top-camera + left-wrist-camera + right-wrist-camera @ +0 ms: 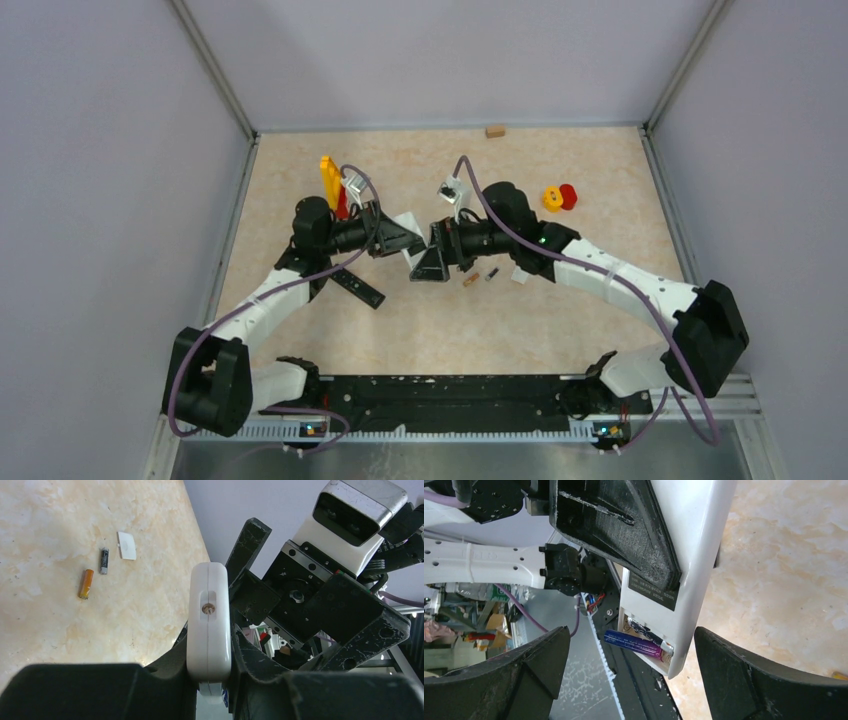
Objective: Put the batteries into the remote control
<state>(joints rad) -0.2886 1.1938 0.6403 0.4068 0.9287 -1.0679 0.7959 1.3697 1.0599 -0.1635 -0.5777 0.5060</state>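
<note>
Over a beige marbled table, left end effector clamps remote, right end effector gapes wide

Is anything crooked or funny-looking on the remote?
Yes. The purple battery sits askew in the white remote: one end seems to poke out past the edge instead of lying flat beside the dark cell. The battery cover lies on the table near a loose orange battery and a dark battery.

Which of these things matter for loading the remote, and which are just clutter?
Job: white remote, purple battery in its bay, orange battery, dark battery, white cover.
Lying about: black bar, yellow ring, red piece, yellow toy, wooden block.
</note>
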